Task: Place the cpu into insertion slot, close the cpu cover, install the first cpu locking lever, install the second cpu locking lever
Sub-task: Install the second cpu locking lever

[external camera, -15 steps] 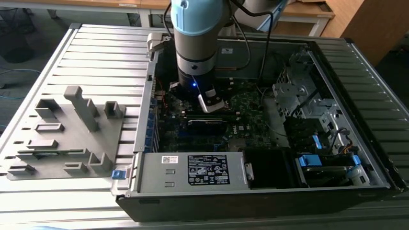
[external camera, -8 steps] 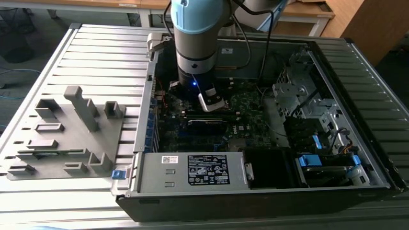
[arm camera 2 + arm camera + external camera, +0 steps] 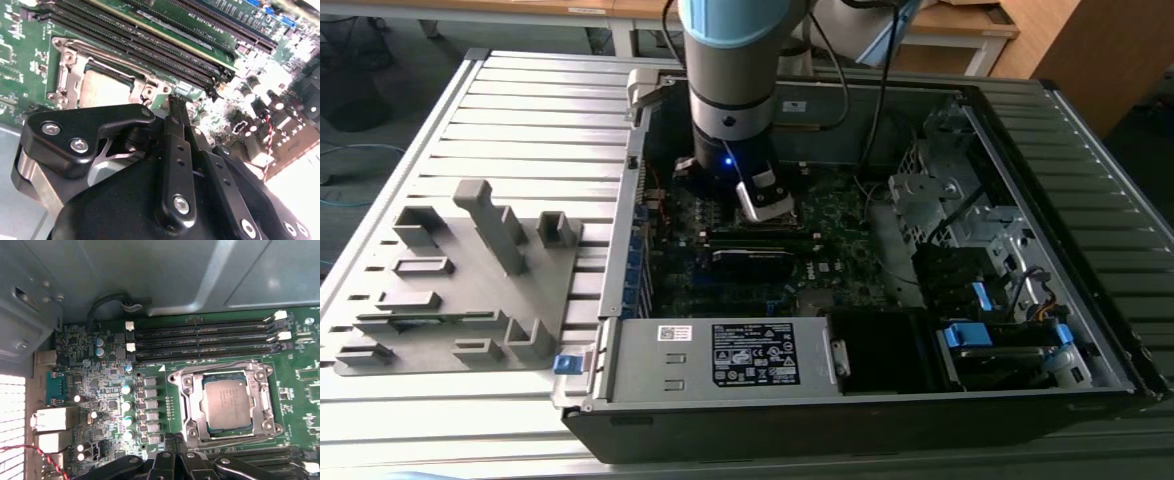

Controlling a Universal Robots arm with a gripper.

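Cpu (image 3: 229,402) in socket, cover (image 3: 189,400) seemingly closed

So the case (image 3: 881,400) sits open on the bench (image 3: 520,100), with a jig (image 3: 467,290) beside it on the exterior view's left. The arm (image 3: 727,90) reaches down into the case over the board (image 3: 100,385). The cpu (image 3: 229,401) sits in the socket under the cover (image 3: 192,405), just beside the RAM slots (image 3: 200,340).

You're looking at a ribbed grey metal table (image 3: 520,110), a grey plastic fixture (image 3: 460,285) resting on it, wooden desks (image 3: 961,25) behind and a wooden cabinet (image 3: 1087,50) at the exterior view's right
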